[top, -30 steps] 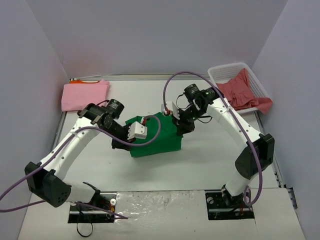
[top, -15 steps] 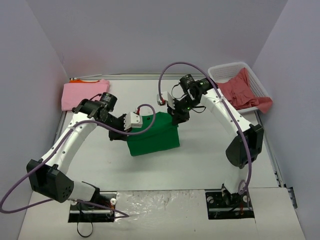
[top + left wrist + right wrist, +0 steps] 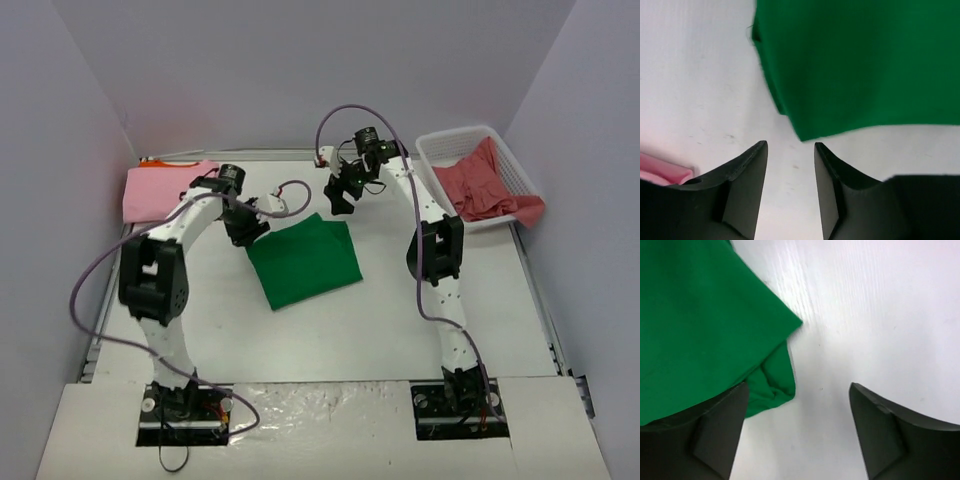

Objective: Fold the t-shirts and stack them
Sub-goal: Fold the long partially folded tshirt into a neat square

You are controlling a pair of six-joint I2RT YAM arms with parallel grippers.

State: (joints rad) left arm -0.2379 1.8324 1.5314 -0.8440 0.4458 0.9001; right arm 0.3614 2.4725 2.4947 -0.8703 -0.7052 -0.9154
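Observation:
The green t-shirt (image 3: 305,262) lies folded and flat in the middle of the table. My left gripper (image 3: 247,230) hovers open just off its far left corner; in the left wrist view the gripper (image 3: 790,146) has only bare table between its fingers, and the green shirt (image 3: 860,65) lies beyond them. My right gripper (image 3: 340,200) stands open off the shirt's far right corner; in its wrist view the gripper (image 3: 797,386) is empty, with the green shirt (image 3: 700,325) beside the left finger. A folded pink t-shirt (image 3: 168,190) lies on an orange one (image 3: 158,162) at the back left. A coral red t-shirt (image 3: 488,185) spills from the basket.
A white lattice basket (image 3: 447,147) stands at the back right against the wall. Purple cables loop over both arms. An edge of the pink shirt (image 3: 662,171) shows beside the left finger. Grey walls close in the table on three sides.
Both grippers carried the green shirt's edge toward the back, then opened and let it go. The shirt now lies flat, and both arms reach farther back.

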